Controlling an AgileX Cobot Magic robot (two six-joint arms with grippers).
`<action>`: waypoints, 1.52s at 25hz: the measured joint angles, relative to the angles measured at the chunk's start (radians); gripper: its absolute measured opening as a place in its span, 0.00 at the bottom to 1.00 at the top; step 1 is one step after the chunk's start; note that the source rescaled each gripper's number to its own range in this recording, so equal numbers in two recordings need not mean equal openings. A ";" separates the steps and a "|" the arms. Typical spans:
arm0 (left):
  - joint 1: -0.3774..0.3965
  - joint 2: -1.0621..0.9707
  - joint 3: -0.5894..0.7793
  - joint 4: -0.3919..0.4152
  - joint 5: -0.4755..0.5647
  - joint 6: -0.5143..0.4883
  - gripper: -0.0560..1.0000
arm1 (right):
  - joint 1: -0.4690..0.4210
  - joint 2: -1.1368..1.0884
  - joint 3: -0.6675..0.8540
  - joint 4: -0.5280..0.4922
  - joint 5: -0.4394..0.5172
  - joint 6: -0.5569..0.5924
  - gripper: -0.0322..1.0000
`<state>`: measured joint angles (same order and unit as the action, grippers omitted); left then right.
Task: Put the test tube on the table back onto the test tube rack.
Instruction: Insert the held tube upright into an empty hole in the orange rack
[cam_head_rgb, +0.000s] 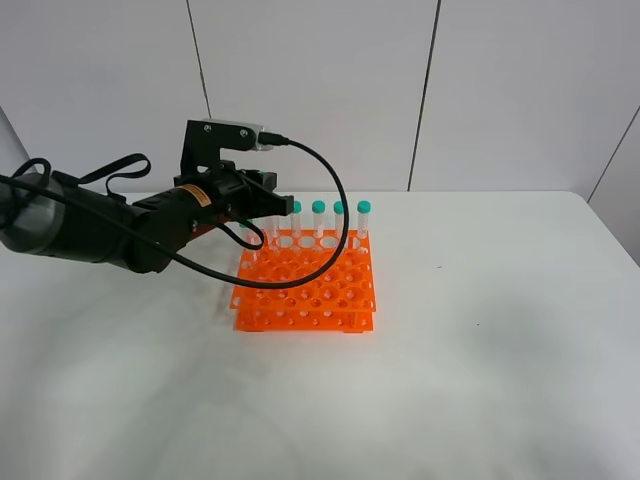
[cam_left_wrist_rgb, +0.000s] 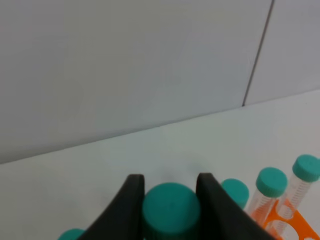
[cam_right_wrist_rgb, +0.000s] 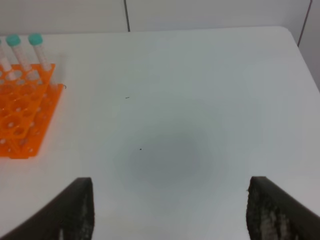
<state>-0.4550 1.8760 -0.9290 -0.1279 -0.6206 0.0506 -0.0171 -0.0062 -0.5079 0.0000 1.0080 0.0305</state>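
Our left hand (cam_left_wrist_rgb: 170, 186) gripped the green-capped clear test tube (cam_left_wrist_rgb: 171, 212) by the back row of the bright orange plastic rack (cam_head_rgb: 310, 285). Our right hand (cam_right_wrist_rgb: 171, 200) stood wide over the white bench (cam_head_rgb: 480, 330). We had to keep the tube straight and lower it slowly into a free hole.

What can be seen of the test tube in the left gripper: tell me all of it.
The test tube shows only its teal-green cap, round, matte, plastic-looking. The left gripper is shut on it, a black finger against each side. Its body is hidden. It is at the orange rack's back row, other capped tubes beside it.
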 joint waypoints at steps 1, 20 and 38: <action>0.000 0.004 0.000 0.003 -0.007 0.000 0.05 | 0.000 0.000 0.000 0.000 0.000 0.000 0.80; 0.003 0.050 0.000 0.030 -0.059 -0.001 0.05 | 0.000 0.000 0.000 0.008 0.000 0.000 0.80; 0.003 0.074 0.000 0.055 -0.062 -0.001 0.05 | 0.000 0.000 0.000 0.010 0.000 0.000 0.80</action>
<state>-0.4519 1.9496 -0.9290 -0.0730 -0.6826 0.0496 -0.0171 -0.0062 -0.5079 0.0104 1.0080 0.0305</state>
